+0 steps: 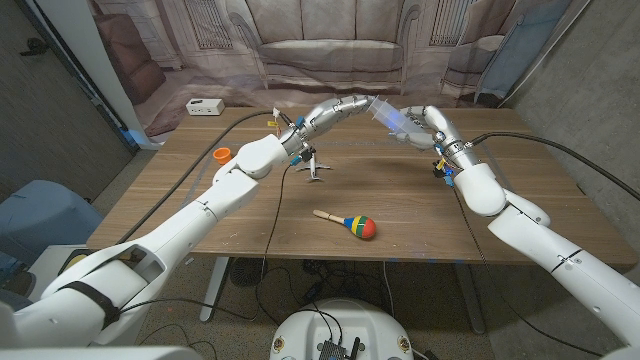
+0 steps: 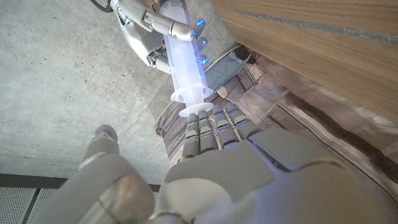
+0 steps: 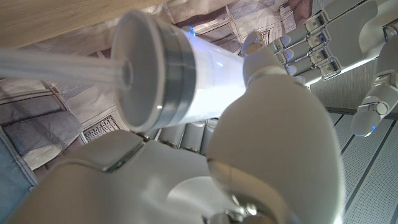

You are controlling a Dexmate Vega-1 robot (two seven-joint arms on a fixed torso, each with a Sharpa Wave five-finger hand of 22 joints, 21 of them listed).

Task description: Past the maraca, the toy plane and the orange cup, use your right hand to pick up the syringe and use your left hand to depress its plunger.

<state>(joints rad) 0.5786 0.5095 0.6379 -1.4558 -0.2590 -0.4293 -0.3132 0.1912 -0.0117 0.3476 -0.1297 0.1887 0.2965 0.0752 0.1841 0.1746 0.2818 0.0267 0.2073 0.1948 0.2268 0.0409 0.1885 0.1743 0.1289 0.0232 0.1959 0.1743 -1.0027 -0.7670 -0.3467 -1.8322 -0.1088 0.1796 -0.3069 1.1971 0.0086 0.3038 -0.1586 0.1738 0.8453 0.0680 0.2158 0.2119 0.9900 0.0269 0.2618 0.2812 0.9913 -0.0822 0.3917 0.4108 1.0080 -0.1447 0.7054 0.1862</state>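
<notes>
A large translucent plastic syringe (image 1: 384,115) is held above the far part of the wooden desk (image 1: 400,205), grasped around its barrel by the right robot hand (image 1: 417,123). In the left wrist view the barrel (image 2: 180,62) is seen clasped by the fingers (image 2: 163,23) of that hand, with the flange and plunger head pointing toward the left robot hand (image 2: 214,162). The fingertips of the left robot hand (image 1: 345,108) are set against the plunger head, so that the plunger is pressed or touched; nothing is enclosed in this hand, and its fingers are extended close together rather than clenched. In the right wrist view the dark plunger seal (image 3: 168,81) is seen inside the barrel, close beside the right robot hand's thumb (image 3: 273,124).

Nearer the robot than both hands, a wooden-handled maraca with a red, yellow and blue head (image 1: 347,222) lies on the desk. A small white toy plane (image 1: 313,166) stands on the desk below the left forearm, well apart from the syringe. A small orange cup (image 1: 222,154) stands on the left part of the desk, outward of the left arm. A white power strip (image 1: 204,106) lies on the desk at its far left corner.
</notes>
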